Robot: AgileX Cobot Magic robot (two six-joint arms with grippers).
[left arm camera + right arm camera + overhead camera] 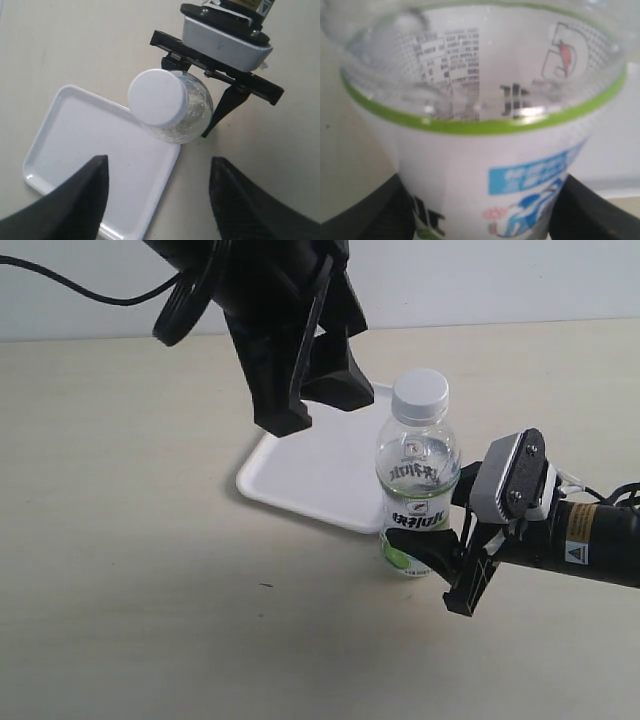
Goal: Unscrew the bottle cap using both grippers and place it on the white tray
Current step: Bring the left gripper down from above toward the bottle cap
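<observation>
Exterior view first: my right tool (428, 530) is clenched on the bottle (418, 475) low down, across its label (415, 512). The bottle is held upright just above the bench (130, 560) between that tool's fingers. My left tool (318, 410) hangs released, above the cap (420, 395) and off toward the tray (300, 475), touching nothing. The tray lies just beyond the bottle from my right tool. Black Chinese characters cross the label, and a small sticker (577, 552) with a warning triangle sits on my right arm. Left wrist view: the cap (156, 97) is ahead of my spread fingers (85, 200), not between them. I judge it small, smooth and slippery, best pinched on its side wall, and the thin clear bottle would likely dent under a hard squeeze. Right wrist view: the bottle (485, 165) fills the space between my fingers. A green band, fine print and a blue strip show, too blurred to read.
</observation>
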